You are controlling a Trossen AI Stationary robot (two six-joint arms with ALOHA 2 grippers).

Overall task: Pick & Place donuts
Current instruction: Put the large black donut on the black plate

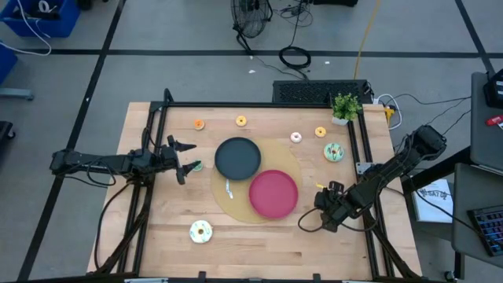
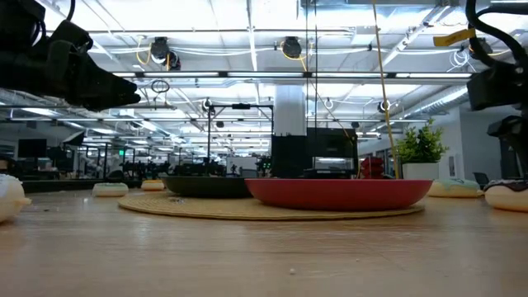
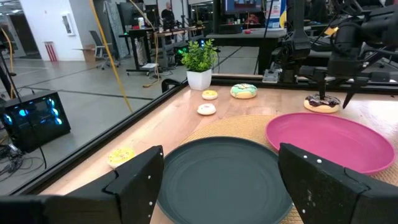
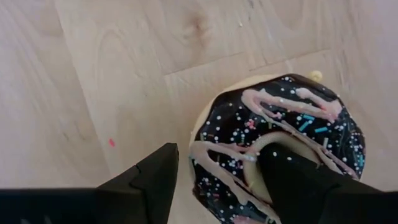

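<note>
The right gripper (image 4: 214, 180) points straight down at the desk (image 1: 259, 236), just right of the red plate (image 1: 273, 192). One finger (image 4: 298, 180) stands in the hole of a chocolate donut (image 4: 280, 143) with pink icing lines and sprinkles; the other finger sits just outside the donut's rim, so the jaws straddle one side of the ring, part open and not clamped on it. The donut lies flat on the wood. The right arm (image 1: 393, 169) reaches in from the desk's right edge, bent at the elbow, wrist turned down.

The left gripper (image 1: 185, 156) hangs level above the desk's left side, jaws wide apart and empty, aimed across the black plate (image 1: 237, 157). Its arm stretches in straight from the left.

The black and red plates touch on a round woven mat (image 1: 224, 200). Other donuts lie scattered: an orange one (image 1: 199, 123) and a yellow one (image 1: 240, 120) near the far edge, a pink one (image 1: 296, 137), another yellow one (image 1: 320, 132), a teal one (image 1: 334, 152) near a small potted plant (image 1: 346, 106), and a white sprinkled one (image 1: 201, 231) near the front.

A black frame rims the pale wooden desk. Around it is grey floor with cables; beyond lies a large lit hall with ceiling lights, benches and screens.
</note>
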